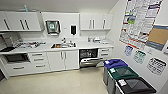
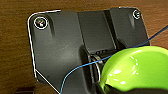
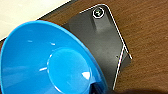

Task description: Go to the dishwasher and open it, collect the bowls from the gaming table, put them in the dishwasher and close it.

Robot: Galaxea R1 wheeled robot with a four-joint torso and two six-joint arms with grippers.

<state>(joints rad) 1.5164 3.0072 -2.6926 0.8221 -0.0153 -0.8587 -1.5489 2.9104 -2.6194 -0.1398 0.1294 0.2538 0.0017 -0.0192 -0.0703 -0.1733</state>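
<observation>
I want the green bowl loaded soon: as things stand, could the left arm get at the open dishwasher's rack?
Probably not yet. The stainless-steel-fronted dishwasher stands open across a stretch of pale floor, far from the robot; nothing blocks the way. The glossy green bowl shows at the left wrist.

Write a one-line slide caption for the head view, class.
Kitchenette with the dishwasher open under the counter, right of the sink, recycling bins along the wall.

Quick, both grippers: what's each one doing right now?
Left gripper: holding the green bowl.
Right gripper: holding the blue bowl.
</observation>
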